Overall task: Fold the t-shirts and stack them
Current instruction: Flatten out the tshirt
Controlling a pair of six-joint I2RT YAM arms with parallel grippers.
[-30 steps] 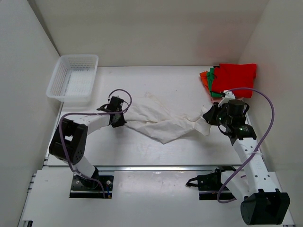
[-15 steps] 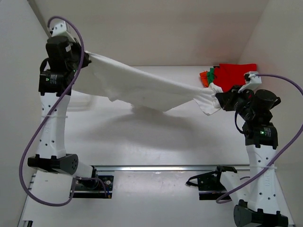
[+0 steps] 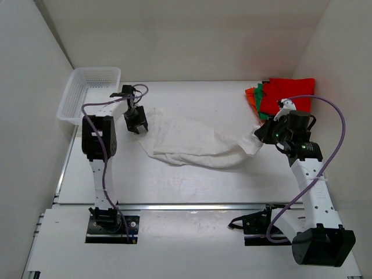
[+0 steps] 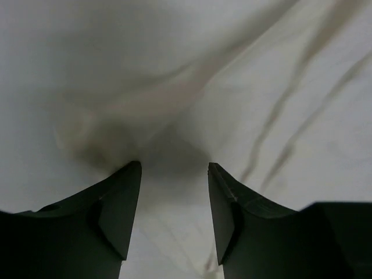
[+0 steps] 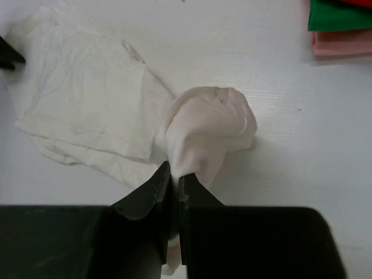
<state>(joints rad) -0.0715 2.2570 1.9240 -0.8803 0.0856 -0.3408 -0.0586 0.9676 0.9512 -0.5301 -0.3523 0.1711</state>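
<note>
The large white t-shirt lies crumpled across the middle of the table. My left gripper hovers over its left end, jaws open, with only white cloth beneath the spread fingers and nothing pinched between them. My right gripper is shut on the shirt's bunched right end, which rises in a knot just ahead of the closed fingertips. The red t-shirt lies on top of the green and orange ones at the back right corner.
A white mesh basket stands at the back left, close to the left arm. Side walls close in the table on left and right. In the right wrist view, the green and pink shirt edges show at the upper right.
Half a second ago the white shirt hung stretched in the air between both raised arms. Both arms have come down, the shirt lies on the table, and the left gripper has opened and let go.
</note>
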